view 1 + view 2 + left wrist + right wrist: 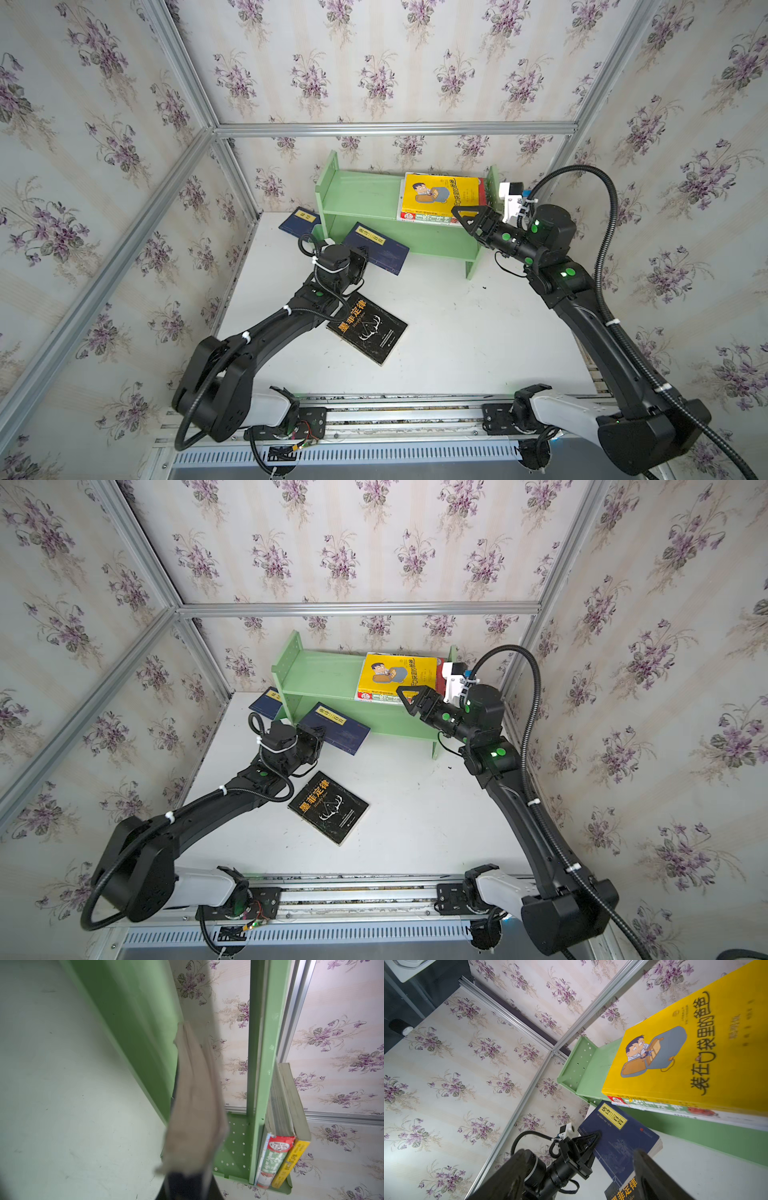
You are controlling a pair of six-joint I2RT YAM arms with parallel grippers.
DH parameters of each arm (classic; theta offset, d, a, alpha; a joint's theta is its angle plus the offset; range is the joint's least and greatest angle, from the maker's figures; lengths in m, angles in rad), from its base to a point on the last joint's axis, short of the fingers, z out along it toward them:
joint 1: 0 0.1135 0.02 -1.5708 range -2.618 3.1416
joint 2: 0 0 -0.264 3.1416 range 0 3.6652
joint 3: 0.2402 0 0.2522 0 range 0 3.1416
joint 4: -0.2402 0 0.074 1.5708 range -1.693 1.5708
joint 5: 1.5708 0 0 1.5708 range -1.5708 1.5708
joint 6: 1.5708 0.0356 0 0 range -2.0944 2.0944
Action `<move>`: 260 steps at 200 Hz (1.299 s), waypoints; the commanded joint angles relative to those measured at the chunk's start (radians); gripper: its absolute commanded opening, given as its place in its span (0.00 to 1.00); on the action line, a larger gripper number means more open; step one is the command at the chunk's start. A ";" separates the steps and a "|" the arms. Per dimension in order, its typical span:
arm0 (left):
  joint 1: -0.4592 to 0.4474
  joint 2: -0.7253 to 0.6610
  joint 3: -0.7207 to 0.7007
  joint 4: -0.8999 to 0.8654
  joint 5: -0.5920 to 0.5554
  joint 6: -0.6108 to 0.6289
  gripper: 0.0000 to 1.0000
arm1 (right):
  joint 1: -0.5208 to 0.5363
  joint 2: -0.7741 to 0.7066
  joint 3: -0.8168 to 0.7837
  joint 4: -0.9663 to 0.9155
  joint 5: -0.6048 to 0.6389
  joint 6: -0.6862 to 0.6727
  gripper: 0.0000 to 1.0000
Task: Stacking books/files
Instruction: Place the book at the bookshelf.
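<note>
My left gripper (362, 254) is shut on the lower edge of a navy book with a yellow label (376, 248), held tilted in front of the green shelf; its page edge (195, 1095) fills the left wrist view. On the shelf top a yellow cartoon book (436, 195) lies on a green-and-red book (428, 219). My right gripper (467, 216) is open just in front of that pile's near right corner, with nothing between its fingers (652, 1176). A black book with orange title (368, 328) lies flat on the table. A second navy book (299, 222) lies left of the shelf.
The green two-level shelf (357, 191) stands against the back wall, its lower level partly hidden by the held book. Wallpapered walls with aluminium frame bars (395, 129) close in three sides. The white table (457, 332) ends at the arms' rail (395, 411).
</note>
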 commanded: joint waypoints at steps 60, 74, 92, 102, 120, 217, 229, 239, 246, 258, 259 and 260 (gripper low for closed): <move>-0.027 0.334 0.140 0.391 -0.140 -0.203 0.05 | -0.058 -0.143 0.002 -0.217 0.047 -0.102 0.83; -0.045 0.344 0.155 0.338 -0.172 -0.197 0.05 | -0.068 -0.164 0.000 -0.249 0.057 -0.119 0.83; -0.077 0.349 0.189 0.227 -0.227 -0.186 0.07 | -0.078 -0.186 -0.009 -0.279 0.072 -0.131 0.84; -0.088 0.368 0.214 0.203 -0.239 -0.184 0.08 | -0.083 -0.194 -0.012 -0.292 0.071 -0.135 0.84; -0.107 0.409 0.261 0.161 -0.247 -0.213 0.09 | -0.086 -0.203 -0.020 -0.317 0.074 -0.145 0.84; -0.137 0.488 0.388 0.008 -0.366 -0.307 0.12 | -0.112 -0.162 -0.005 -0.345 0.026 -0.168 0.84; -0.138 0.487 0.396 -0.014 -0.364 -0.310 0.26 | -0.113 -0.154 -0.006 -0.338 0.019 -0.165 0.84; -0.140 0.483 0.393 -0.022 -0.354 -0.314 0.40 | -0.114 -0.149 -0.009 -0.330 0.013 -0.162 0.84; -0.140 0.479 0.388 -0.023 -0.345 -0.320 0.41 | -0.114 -0.148 -0.012 -0.324 0.010 -0.159 0.84; -0.141 0.469 0.375 -0.028 -0.337 -0.329 0.50 | -0.113 -0.148 -0.024 -0.311 0.010 -0.150 0.84; -0.141 0.468 0.375 -0.029 -0.338 -0.330 0.52 | -0.114 -0.148 -0.025 -0.310 0.010 -0.148 0.84; -0.141 0.467 0.374 -0.030 -0.337 -0.330 0.53 | -0.114 -0.148 -0.026 -0.309 0.010 -0.148 0.84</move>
